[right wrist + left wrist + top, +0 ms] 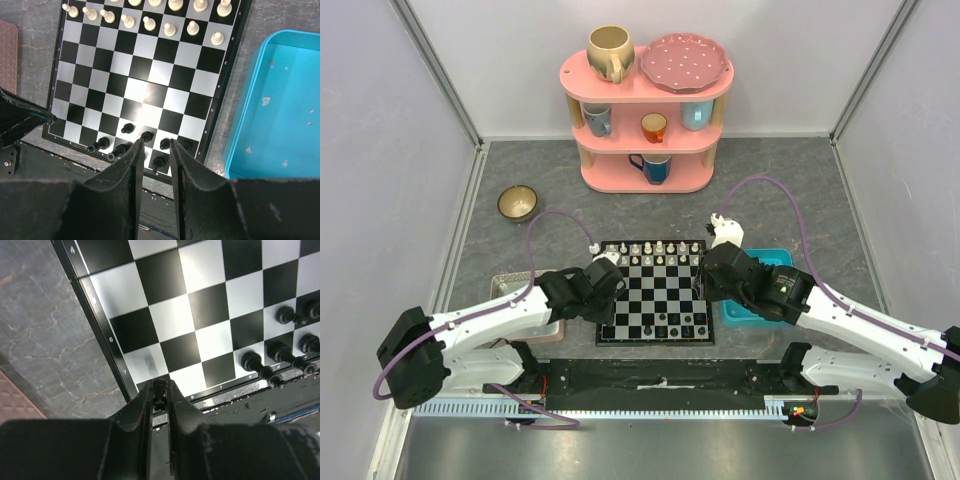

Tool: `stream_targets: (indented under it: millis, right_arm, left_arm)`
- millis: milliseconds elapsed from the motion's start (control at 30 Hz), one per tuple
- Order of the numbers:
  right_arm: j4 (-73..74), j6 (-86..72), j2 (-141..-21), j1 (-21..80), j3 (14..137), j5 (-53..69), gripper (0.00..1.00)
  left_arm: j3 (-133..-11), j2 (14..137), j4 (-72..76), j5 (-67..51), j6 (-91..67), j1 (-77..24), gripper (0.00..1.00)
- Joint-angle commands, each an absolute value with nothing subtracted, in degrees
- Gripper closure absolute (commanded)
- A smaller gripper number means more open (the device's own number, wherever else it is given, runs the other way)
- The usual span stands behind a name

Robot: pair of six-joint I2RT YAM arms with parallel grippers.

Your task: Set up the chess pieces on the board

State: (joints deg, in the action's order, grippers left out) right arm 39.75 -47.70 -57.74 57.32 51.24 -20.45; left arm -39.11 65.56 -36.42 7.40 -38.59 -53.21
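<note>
Left pincer [160,399] is clamped on a black chess piece [159,389] over the near-left corner of the board [655,295]. Right pincer [156,145] hangs narrow and empty above the near-right squares, where a handful of black pieces [127,128] stand. Near-left squares lie bare, so black looks roughly half done. Farther off, the white pieces [170,30] fill two rows, seemingly complete.

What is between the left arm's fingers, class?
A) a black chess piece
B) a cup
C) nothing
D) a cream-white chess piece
A: the left wrist view shows a black chess piece pinched between the left fingers, by the near corner of the board.
</note>
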Motion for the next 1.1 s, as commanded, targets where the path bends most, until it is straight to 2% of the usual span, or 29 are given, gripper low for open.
stream_targets:
  millis: [0,1067]
  right_arm:
    - [39.0,-47.3,-56.3,57.0,50.6,-21.5,0.66]
    - [38.8,-46.8,-57.2,56.7,51.2,-21.1,0.65]
  left_arm:
    - [-38.1,64.1,-38.7,8.9,-44.4,-54.8,0.89]
    - [-35.8,65.9,-35.8,9.3,-45.7,-56.9,0.88]
